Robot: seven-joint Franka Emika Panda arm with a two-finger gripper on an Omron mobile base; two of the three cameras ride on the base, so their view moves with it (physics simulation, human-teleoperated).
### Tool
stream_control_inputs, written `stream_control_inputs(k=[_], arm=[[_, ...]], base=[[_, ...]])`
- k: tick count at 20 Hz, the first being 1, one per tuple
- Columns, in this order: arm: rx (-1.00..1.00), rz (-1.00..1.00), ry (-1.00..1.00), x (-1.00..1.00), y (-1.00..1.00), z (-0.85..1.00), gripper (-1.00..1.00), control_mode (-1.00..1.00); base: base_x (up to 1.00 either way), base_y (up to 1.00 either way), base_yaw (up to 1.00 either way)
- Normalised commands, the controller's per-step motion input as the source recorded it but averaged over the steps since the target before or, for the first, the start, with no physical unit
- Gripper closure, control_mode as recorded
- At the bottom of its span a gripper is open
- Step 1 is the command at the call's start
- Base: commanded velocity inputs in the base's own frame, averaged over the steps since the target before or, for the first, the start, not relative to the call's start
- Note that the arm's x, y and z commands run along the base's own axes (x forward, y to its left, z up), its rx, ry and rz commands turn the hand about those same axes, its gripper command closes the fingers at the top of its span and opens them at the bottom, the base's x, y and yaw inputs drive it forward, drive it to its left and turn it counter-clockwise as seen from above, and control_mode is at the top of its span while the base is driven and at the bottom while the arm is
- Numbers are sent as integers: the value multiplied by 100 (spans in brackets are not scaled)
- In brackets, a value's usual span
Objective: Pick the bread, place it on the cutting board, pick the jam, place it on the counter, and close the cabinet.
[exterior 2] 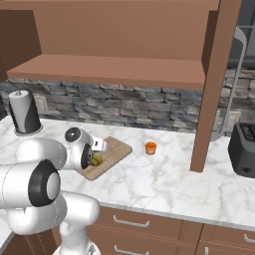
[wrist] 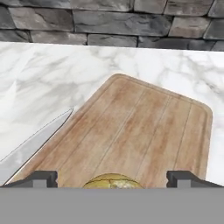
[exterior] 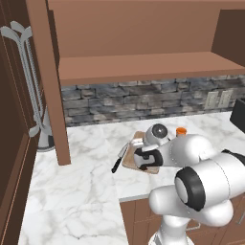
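Note:
The bread (wrist: pixel 113 181), a knobbly yellowish lump, lies on the near end of the light wooden cutting board (wrist: pixel 144 131). My gripper (wrist: pixel 112 178) is open, with one fingertip on either side of the bread and a gap at each side. In the right base view the bread (exterior 2: pixel 96 159) rests on the cutting board (exterior 2: pixel 115 149) just under my hand. The orange jam (exterior 2: pixel 150 147) jar stands on the white marble counter (exterior 2: pixel 164 179), to the right of the board. The cabinet (exterior: pixel 143 67) above stands open, its door (exterior 2: pixel 215 84) swung out.
A black-handled knife (exterior: pixel 119 158) lies along the board's left edge, its blade (wrist: pixel 35 146) close to my left fingertip. A paper towel roll (exterior 2: pixel 24 112) stands at the back left and a dark toaster (exterior 2: pixel 244 149) at the right. A stone backsplash (wrist: pixel 113 17) lies behind.

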Motion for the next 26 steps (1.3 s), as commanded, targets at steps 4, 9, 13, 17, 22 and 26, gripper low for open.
stream_control_inputs(k=[4,9,13,17,22,26], arm=[[0,0,-17,-9,0,12,-100,-100],[0,0,-13,-21,0,4,-100,-100],[0,0,-9,-21,0,0,-100,-100],[0,0,-4,-26,0,1,-100,-100],[0,1,-1,-20,0,1,-100,-100],[0,0,0,-2,0,17,-100,-100]], base=[[0,0,0],[0,0,0],[0,0,0],[0,0,0],[0,0,0],[0,0,0]])
